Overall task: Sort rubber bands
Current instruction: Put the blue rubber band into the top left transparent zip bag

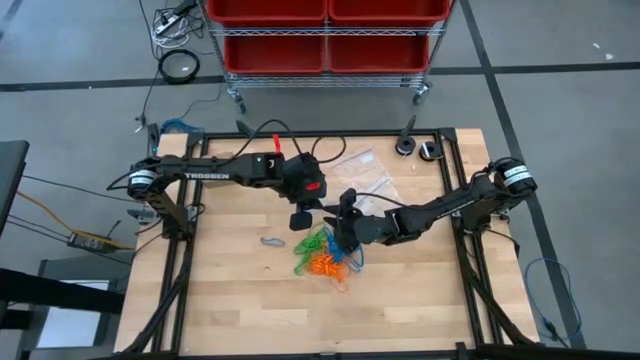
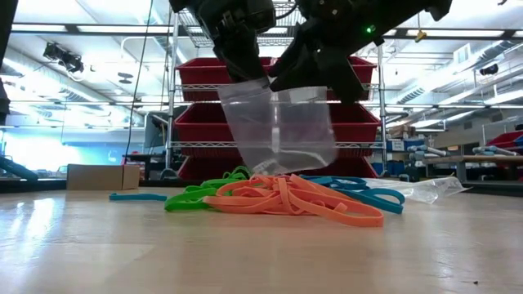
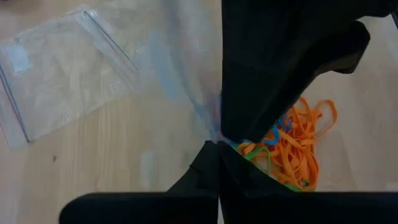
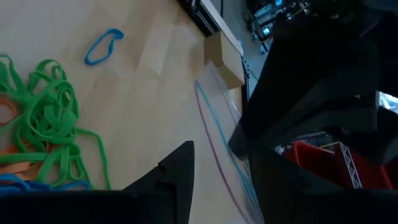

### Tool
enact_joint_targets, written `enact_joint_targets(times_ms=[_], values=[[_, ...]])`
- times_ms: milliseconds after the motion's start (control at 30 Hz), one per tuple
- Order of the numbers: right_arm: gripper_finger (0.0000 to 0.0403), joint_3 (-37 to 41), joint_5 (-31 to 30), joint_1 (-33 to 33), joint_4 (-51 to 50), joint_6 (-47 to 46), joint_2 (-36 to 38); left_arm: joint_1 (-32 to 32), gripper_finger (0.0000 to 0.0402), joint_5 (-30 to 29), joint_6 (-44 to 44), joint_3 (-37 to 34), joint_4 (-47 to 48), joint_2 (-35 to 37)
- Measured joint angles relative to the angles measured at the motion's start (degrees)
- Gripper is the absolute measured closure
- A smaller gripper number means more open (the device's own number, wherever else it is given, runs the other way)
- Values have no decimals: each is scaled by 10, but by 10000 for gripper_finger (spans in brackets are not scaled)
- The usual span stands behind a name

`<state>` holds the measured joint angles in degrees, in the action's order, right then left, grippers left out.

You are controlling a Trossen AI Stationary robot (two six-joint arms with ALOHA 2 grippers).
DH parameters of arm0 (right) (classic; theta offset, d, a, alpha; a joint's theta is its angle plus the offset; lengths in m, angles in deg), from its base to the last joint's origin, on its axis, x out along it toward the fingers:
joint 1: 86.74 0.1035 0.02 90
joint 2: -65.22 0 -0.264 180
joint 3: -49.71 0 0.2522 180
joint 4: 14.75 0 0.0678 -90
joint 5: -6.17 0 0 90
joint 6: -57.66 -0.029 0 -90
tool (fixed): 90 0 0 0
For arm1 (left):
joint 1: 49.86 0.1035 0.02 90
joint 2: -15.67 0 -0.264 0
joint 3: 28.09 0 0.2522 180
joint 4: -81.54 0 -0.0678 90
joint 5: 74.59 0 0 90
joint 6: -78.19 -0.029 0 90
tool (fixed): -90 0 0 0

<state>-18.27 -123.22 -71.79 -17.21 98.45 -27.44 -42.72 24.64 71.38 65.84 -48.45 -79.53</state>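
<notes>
A heap of green, orange and blue rubber bands (image 1: 325,255) lies mid-table, seen close in the low view (image 2: 286,196). One blue band (image 1: 272,241) lies apart, toward the table's left. Just above the heap hangs a clear zip bag (image 2: 278,122). My left gripper (image 1: 303,213) is shut on its top at one side. My right gripper (image 1: 342,224) stands open at the bag's top on the other side. In the right wrist view the bag's zip edge (image 4: 214,137) runs between the right fingers. My left gripper pinches the bag's top edge (image 3: 208,121) between its two shut fingers, coming slanting down from the table's left. The bag hangs upright below the fingers, its lower end just over the rubber bands. My right gripper is at the bag's top edge (image 2: 315,88); whether its fingers touch it I cannot tell.
More clear zip bags (image 1: 362,172) lie flat toward the far edge, one seen in the left wrist view (image 3: 56,81). A small tan cardboard box (image 4: 224,59) stands near the table frame. A wire cart with red bins (image 1: 325,40) stands beyond the far edge.
</notes>
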Motion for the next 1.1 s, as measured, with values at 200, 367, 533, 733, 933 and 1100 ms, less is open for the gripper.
enact_joint_targets(times_ms=[200,367,533,733,933,1100], values=[[265,0,0,-2,9,5,0,-1,401,0,0,0,2,0],[264,0,1,-2,30,24,0,-1,401,0,0,0,3,0],[266,0,22,-8,3,-2,0,-1,401,0,0,0,2,0],[266,0,41,-14,-42,-44,0,-1,401,-1,0,-1,-7,-1],[267,0,33,-23,-91,-56,0,-1,401,0,0,-1,-25,-1],[279,0,31,-33,-111,-67,0,-1,401,0,-1,-1,-39,0]])
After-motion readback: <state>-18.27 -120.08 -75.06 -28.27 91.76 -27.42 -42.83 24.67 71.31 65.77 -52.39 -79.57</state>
